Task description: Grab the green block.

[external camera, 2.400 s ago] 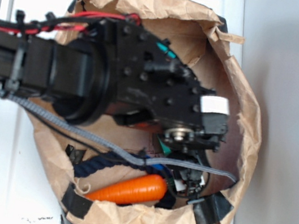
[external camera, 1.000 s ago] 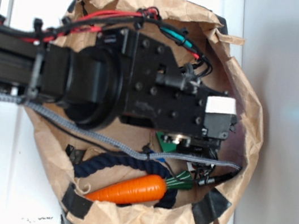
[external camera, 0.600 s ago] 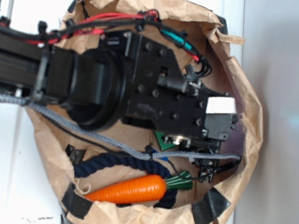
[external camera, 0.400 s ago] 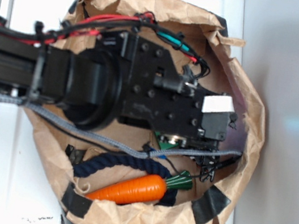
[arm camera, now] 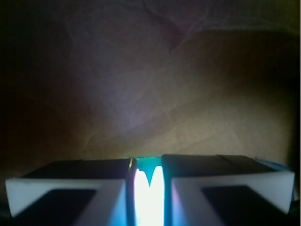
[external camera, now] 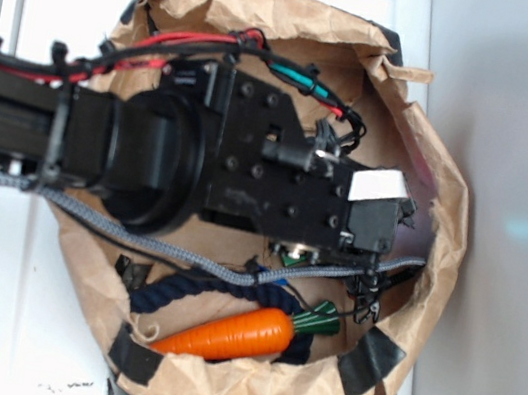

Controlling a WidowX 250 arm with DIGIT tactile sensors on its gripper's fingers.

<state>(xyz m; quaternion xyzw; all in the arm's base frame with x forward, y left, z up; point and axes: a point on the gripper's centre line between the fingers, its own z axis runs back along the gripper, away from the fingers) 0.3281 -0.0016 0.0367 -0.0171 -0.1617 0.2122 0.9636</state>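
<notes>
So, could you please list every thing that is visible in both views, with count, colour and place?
Bag: one, brown paper, on the white surface, holding everything.
Carrot: one, orange with green top, at the bag's lower edge.
Rope: one, dark blue, beside the carrot.
Green block: one, only a sliver shows under the arm; a bright green strip between the fingers in the wrist view.
Arm: one, black, reaching into the bag.
Hand: one, white fingers nearly together.

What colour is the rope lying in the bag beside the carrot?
Dark navy blue. The rope shows best in the exterior view, curving just above the carrot.
</notes>
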